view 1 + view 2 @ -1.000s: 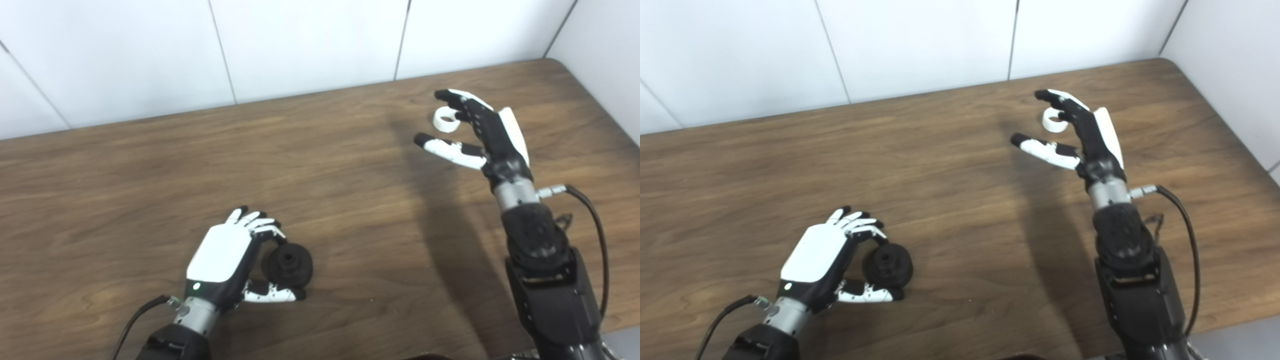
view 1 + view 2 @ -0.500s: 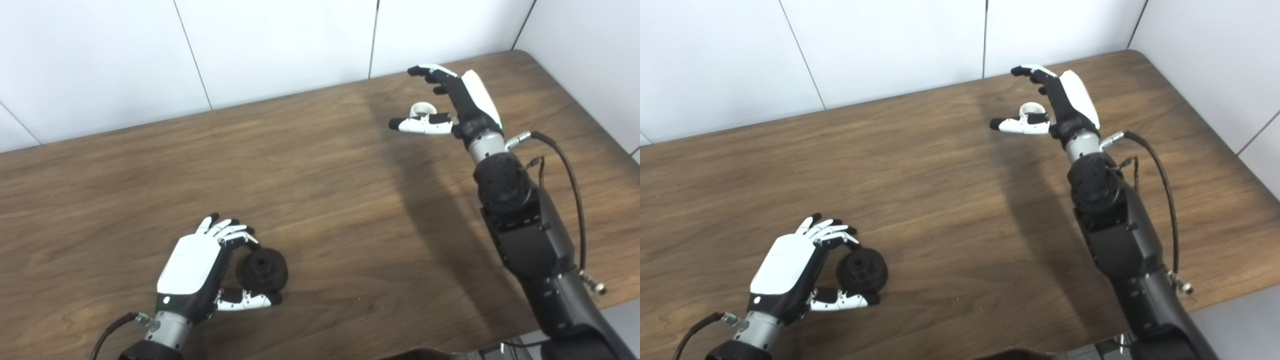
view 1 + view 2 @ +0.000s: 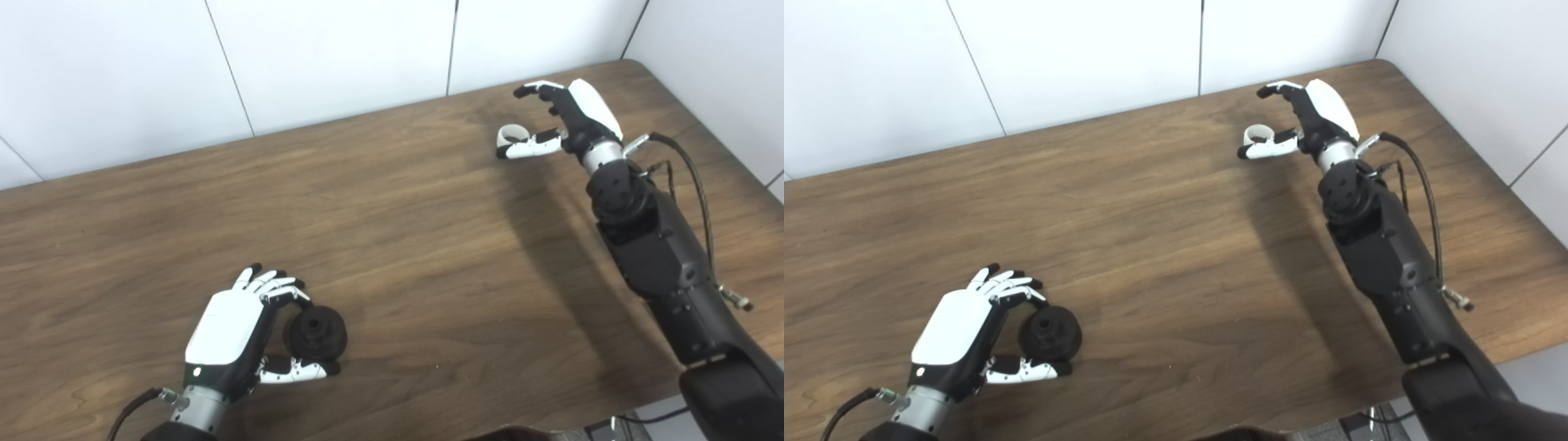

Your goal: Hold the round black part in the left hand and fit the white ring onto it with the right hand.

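Nearest, the left hand point(image 3: 236, 331) lies low on the wooden table point(image 3: 398, 245) with its fingers and thumb curled around the round black part point(image 3: 317, 331); the fingertips touch the part's upper edge and the thumb lies along its near side, so the hand looks closed on it, though the part seems to sit on the wood and not yet lifted; how firm the hold is I cannot tell.

Far across the table, well apart from the black part, the right hand point(image 3: 566, 119) reaches toward the back edge near the wall; its fingers are spread, arched above the white ring point(image 3: 511, 134), and the thumb stretches out just beside the ring, perhaps touching it; nothing is pinched yet, so this hand reads as open.

So the step in hand is the picking up of both pieces, the ring being the one not secured; the next move, as I judge it, calls for the right fingers to close over the ring against the thumb, then a lift and a carry toward the left hand, which should raise its part with the hub facing the ring.
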Controlling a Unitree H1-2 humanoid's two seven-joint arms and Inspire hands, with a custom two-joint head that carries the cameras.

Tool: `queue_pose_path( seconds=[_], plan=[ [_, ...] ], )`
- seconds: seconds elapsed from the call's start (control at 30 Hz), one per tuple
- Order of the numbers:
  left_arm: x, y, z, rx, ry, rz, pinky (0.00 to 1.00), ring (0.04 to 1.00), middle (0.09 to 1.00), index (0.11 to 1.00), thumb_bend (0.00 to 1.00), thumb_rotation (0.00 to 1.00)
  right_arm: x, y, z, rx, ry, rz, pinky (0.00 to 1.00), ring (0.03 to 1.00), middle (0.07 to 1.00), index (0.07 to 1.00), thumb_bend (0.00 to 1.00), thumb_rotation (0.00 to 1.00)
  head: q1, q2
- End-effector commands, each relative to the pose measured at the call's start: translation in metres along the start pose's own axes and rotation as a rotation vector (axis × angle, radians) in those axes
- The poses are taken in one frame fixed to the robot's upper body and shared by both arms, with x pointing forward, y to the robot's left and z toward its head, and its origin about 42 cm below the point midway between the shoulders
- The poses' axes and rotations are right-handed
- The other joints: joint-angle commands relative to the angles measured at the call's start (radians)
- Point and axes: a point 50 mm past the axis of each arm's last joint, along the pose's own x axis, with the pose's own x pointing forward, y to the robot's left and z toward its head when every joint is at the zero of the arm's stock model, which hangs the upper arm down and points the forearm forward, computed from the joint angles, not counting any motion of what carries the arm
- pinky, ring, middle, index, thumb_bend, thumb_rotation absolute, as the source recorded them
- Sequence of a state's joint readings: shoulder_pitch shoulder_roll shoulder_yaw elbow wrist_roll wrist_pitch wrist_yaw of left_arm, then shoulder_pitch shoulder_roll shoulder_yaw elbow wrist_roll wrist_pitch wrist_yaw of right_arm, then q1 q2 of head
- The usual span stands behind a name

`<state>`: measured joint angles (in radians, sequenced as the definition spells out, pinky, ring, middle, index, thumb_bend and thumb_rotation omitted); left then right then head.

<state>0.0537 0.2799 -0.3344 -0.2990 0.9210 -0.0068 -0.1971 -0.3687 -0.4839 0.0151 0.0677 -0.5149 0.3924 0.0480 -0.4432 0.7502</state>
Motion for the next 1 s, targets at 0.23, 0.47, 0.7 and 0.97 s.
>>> queue_pose_path(
  seconds=[0.23,0.47,0.7,0.97],
  plan=[
    [-0.013,-0.007,-0.019,0.042,0.070,-0.045,0.96,0.863,0.782,0.482,0.52,0.05,0.035,-0.035,0.015,-0.153,-0.038,-0.023,0.82,0.888,0.869,0.740,0.78,0.23,-0.018,-0.004],
    [-0.013,-0.009,-0.019,0.038,0.066,-0.043,0.94,0.864,0.779,0.482,0.52,0.05,0.048,-0.038,0.015,-0.230,-0.004,0.018,0.91,0.911,0.879,0.720,0.80,0.25,-0.010,-0.004],
    [-0.013,-0.008,-0.018,0.035,0.067,-0.041,0.95,0.865,0.780,0.482,0.52,0.05,0.059,-0.037,0.016,-0.295,0.042,0.075,0.95,0.924,0.894,0.701,0.81,0.26,-0.002,-0.001],
    [-0.012,-0.008,-0.015,0.038,0.067,-0.047,0.96,0.870,0.782,0.483,0.52,0.06,0.068,-0.034,0.019,-0.340,0.055,0.111,0.96,0.939,0.883,0.675,0.79,0.23,-0.001,-0.001]
  ],
)
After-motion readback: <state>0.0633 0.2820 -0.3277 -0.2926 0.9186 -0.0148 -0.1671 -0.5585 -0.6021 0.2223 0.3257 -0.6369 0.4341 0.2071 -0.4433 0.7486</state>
